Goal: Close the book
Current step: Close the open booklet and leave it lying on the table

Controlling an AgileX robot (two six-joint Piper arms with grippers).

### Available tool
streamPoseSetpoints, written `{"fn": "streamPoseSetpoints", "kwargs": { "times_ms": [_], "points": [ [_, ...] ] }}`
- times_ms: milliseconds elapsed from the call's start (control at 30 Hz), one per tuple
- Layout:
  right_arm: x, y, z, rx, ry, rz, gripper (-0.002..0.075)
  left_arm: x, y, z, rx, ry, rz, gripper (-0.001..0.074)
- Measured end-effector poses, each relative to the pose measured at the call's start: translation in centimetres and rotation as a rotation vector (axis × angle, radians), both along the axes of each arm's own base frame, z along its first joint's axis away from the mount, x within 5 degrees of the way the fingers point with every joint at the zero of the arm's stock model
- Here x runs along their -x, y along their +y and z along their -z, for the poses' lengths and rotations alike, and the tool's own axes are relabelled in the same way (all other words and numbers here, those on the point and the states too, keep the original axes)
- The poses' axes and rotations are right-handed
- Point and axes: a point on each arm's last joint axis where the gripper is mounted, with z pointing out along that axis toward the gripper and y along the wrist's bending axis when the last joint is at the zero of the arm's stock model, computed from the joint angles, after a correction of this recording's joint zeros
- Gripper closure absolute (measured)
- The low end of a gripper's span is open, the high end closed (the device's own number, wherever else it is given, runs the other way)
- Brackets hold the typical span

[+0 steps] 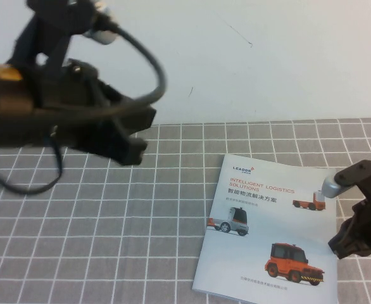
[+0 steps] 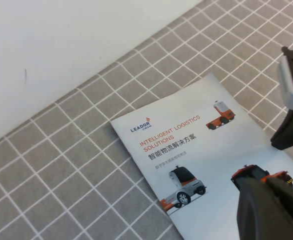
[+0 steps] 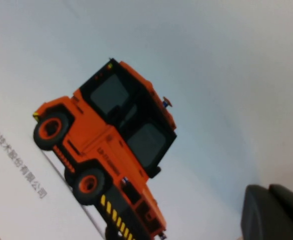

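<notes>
Open cloth [image 1: 78, 240] below raised left claw [image 1: 135, 149]; right claw [image 1: 348, 244] blocks book [image 1: 261, 209] right edge; left edge free.

The thin white paper booklet printed with orange vehicles [image 1: 264, 228], lower right of the frame, has a smooth, faintly glossy cover. The grey mat with a white grid [image 1: 109, 240] beneath looks matt and cloth-like. The left gripper [image 1: 133, 151], upper left, is matt black plastic. The right gripper [image 1: 342, 246], at the lower right edge, looks alike, with a smooth silvery cap [image 1: 332, 185]. The white wall [image 1: 268, 57] is matt.
</notes>
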Motion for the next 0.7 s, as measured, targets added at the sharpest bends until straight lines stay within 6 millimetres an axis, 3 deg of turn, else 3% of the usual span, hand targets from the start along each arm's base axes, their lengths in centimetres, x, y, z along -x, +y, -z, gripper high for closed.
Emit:
{"fn": "streamPoseSetpoints", "kwargs": {
  "times_ms": [167,233,367,500,700],
  "points": [
    [-0.1,0.0,-1.8,0.009,-0.071,-0.018,0.0729,4.0,1.9,0.3,0.012,-0.061,-0.017,0.0739],
    [0.0,0.0,-3.6,0.006,-0.131,-0.027,0.0729,5.4,2.7,0.6,0.018,-0.108,-0.037,0.0739],
    [0.8,0.0,-9.1,-0.016,-0.294,-0.048,0.0729,8.4,4.4,1.8,0.023,-0.209,-0.062,0.0739],
    [2.9,-0.3,-14.9,-0.028,-0.458,-0.083,0.0729,10.7,5.8,3.6,-0.002,-0.317,-0.084,0.0739],
    [9.2,-1.5,-22.0,-0.002,-0.702,-0.094,0.0729,12.5,7.2,6.5,0.005,-0.437,-0.153,0.0739]
  ]
}}
